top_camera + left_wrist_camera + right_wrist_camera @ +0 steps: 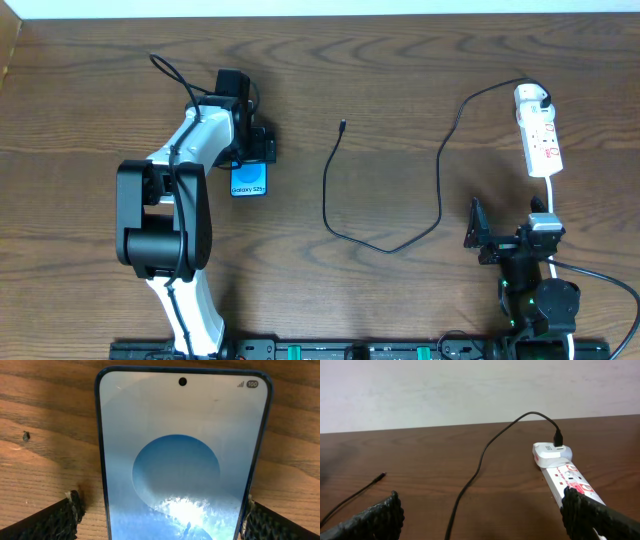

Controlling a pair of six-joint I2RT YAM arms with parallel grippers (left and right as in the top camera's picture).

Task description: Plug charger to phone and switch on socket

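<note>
The phone (182,450) lay flat on the brown bench (400,60), on its left side, with its screen lit and face up. The left fingers (55,520) stood spread wide, one on each side of the phone's lower part and gripping nothing. The pad near the phone's right edge looked very close to it, though contact could not be judged from the wrist view. The charger (440,190) trailed loose across the middle of the bench, and its small connector tip (343,125) rested bare on the wood, well apart from the phone. Its other end ran to a white plug (551,453) seated in the far end of the socket (540,135), which lay on the right. The right fingers (375,517) were also fully spread and empty, well above the bench near the socket's near end.
</note>
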